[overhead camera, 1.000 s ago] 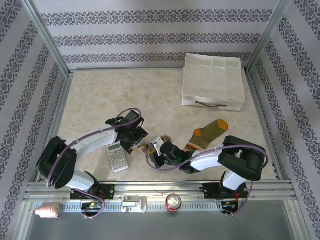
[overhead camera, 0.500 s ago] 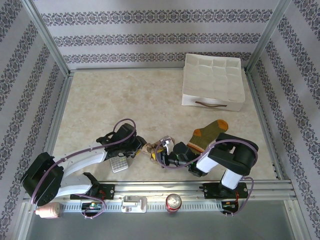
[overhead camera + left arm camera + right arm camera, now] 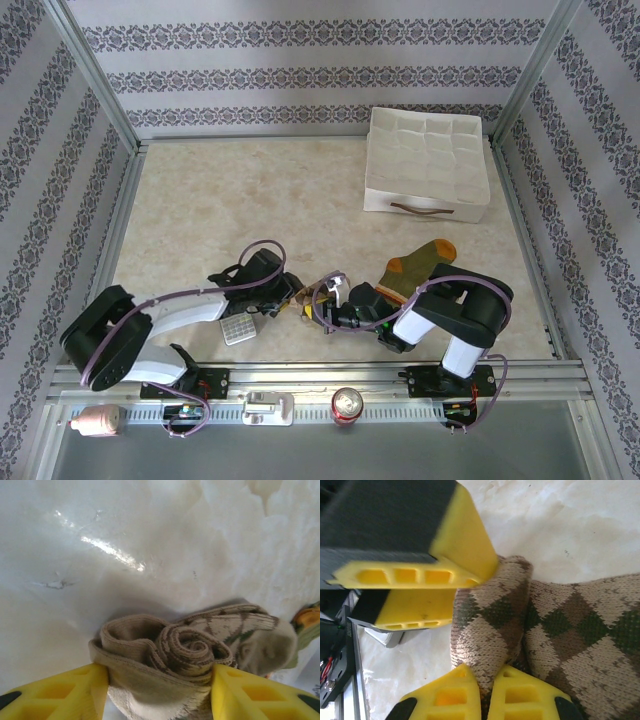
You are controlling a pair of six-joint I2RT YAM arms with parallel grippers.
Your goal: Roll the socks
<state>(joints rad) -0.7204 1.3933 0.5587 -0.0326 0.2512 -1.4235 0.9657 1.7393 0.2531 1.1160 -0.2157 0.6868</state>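
Down near the front edge of the marbled surface [image 3: 250, 200], the two arms meet nose to nose over the argyle sock [image 3: 185, 650]. From the left wrist camera you can see it wound into a tight spiral, the coil end facing the lens and a loose beige cuff folded round it. The left pincer [image 3: 160, 675] grips that roll, one yellow finger pressed against each side of the bundle, which rests on the surface.

The right pincer [image 3: 486, 675] is closed too, its two yellow fingers almost meeting, with a thin fold of the brown-and-beige knit pinched between them. In that same view the rest of the argyle fabric spreads flat to the right, diamonds showing, and the other arm's fingers sit just above and to the left, touching the sock's upper edge.

The olive sock [image 3: 418, 265] lies flat just behind the right arm, orange toe pointing toward the back right; its near end is hidden by the arm. A grey calculator [image 3: 238, 330] sits just beside the left arm's wrist on the near side. Well apart, in the far right corner, stands a white box [image 3: 427, 160] with a dark handle, and a drinks can [image 3: 347, 403] stands on the front rail between the arm bases.
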